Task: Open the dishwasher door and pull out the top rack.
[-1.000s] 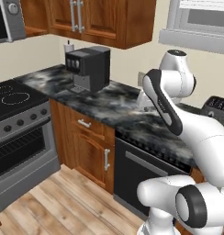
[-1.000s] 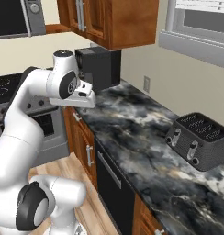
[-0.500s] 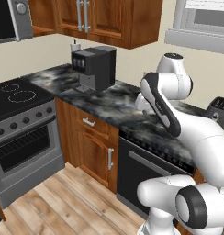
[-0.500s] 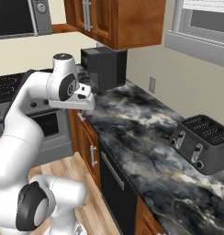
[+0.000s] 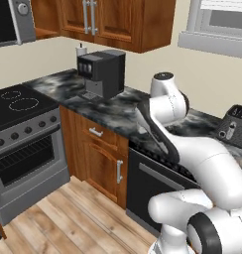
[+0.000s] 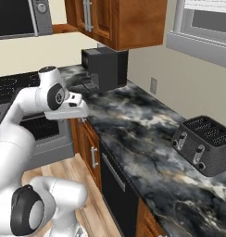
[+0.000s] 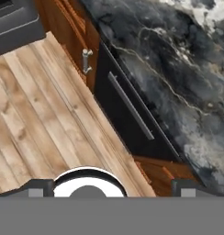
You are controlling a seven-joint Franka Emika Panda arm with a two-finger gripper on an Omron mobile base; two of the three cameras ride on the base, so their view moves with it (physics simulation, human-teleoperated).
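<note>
Landmark: the dishwasher door (image 5: 160,191). Everything placed against it.

Left of the door: grey oven (image 5: 25,151), then a brown cabinet door (image 5: 105,166) with a short vertical pull, directly adjoining the door's left edge. On the counter up and left of the door, a black coffee machine (image 5: 100,72).

The door itself: black panel under the marble counter (image 6: 147,152), shut flush with the cabinet fronts. Long grey bar handle (image 7: 131,112) runs across its upper part, untouched. In the hand view the door (image 7: 127,117) lies slantwise between floorboards and counter edge, no gap along its top.

Top rack: behind the shut door, so its position cannot be read.

Above the door: gripper (image 6: 75,110) hangs over the counter's front edge, up and slightly left of the door, well apart from the handle. Jaws spread wide, nothing between them.

Right of the door: dark toaster (image 6: 205,144) on the counter, well off.

Progress, as judged: nothing of the task done yet. Door not opened, rack not pulled. Left to do: bring the hand down to the bar handle, grasp, swing the door down, then reach in for the rack and draw it out.
</note>
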